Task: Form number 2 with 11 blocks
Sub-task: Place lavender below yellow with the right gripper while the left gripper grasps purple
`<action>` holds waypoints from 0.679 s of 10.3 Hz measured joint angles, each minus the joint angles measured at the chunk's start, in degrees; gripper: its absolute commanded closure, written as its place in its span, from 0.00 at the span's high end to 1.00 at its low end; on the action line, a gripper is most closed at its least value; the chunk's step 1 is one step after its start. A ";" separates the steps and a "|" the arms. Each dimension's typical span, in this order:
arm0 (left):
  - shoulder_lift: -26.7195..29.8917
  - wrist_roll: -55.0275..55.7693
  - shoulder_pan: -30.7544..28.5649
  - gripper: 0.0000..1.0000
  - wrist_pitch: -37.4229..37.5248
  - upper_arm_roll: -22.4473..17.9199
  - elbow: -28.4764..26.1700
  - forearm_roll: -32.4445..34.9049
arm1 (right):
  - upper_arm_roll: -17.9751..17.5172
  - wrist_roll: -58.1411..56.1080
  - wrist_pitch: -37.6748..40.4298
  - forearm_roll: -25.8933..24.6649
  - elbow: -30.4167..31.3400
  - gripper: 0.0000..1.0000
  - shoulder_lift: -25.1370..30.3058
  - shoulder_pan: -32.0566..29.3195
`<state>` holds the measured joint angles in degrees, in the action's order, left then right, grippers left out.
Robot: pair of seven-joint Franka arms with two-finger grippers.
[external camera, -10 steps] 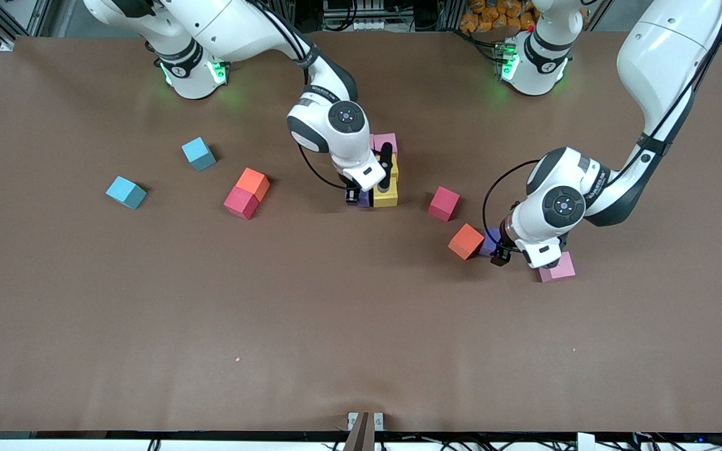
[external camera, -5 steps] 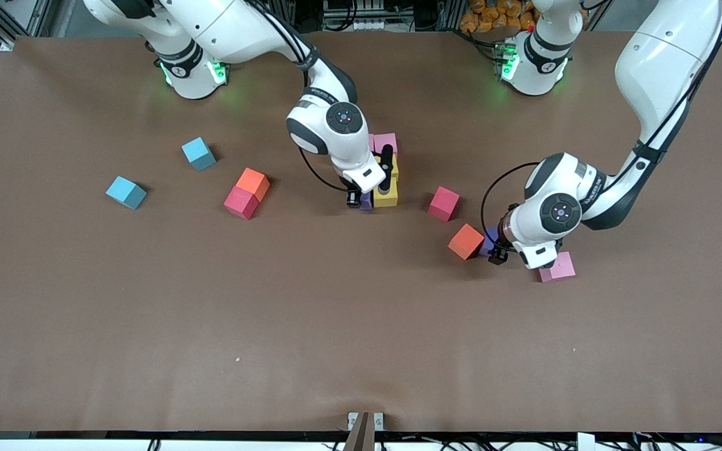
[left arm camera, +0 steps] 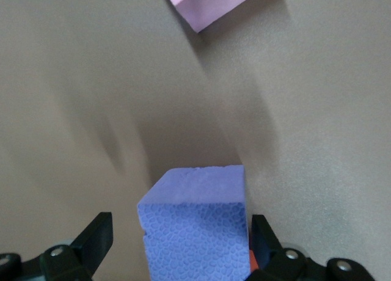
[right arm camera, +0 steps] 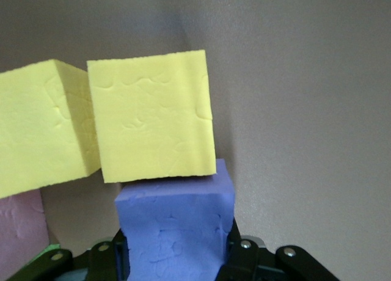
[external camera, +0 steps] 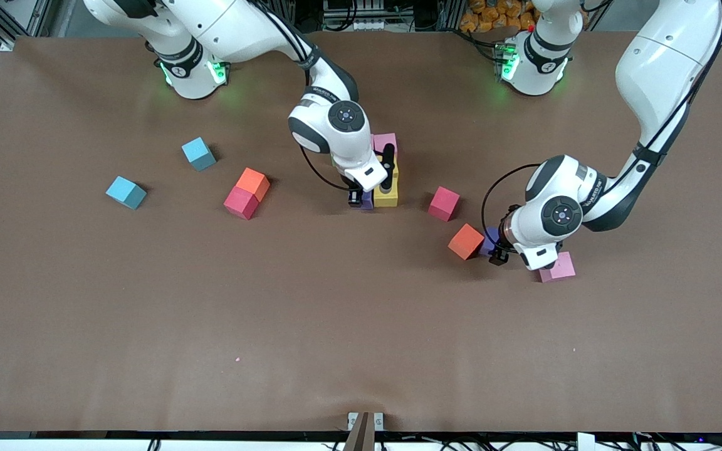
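clustering mid-table, a pink block [external camera: 386,141], two yellow blocks [external camera: 387,191] and a purple block [right arm camera: 176,229] touch; the right gripper [external camera: 368,188] pinches that purple block, set against a yellow one. loose red [external camera: 444,203] and orange [external camera: 465,241] blocks lie toward the left arm's end, where the left gripper [external camera: 500,255] holds its fingers spread either side of a second purple cube [left arm camera: 197,223], a pink cube [external camera: 558,267] just beside. an orange-and-red pair [external camera: 247,193] and two light-blue cubes [external camera: 126,191] sit toward the right arm's end. the brown table [external camera: 336,326] is matte; aluminium framing and cables edge it.
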<state>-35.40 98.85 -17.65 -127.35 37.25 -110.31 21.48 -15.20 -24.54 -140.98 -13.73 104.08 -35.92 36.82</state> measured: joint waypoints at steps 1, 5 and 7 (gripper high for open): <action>-0.01 0.00 0.01 0.95 0.00 -0.07 0.04 0.00 | 0.13 0.30 -0.01 0.00 -0.05 0.17 -0.01 0.37; -0.37 0.00 0.04 0.85 -0.32 -0.57 0.39 0.00 | 0.24 0.44 -0.04 0.00 -0.13 0.20 -0.07 0.58; -0.65 0.00 0.11 0.75 -0.51 -0.57 0.44 0.00 | 0.36 0.51 -0.04 0.00 -0.17 0.48 -0.09 0.71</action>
<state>-36.05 98.85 -17.54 -127.86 36.68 -109.87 21.48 -14.83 -24.02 -141.03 -13.73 103.91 -36.01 37.53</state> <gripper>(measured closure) 0.154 0.419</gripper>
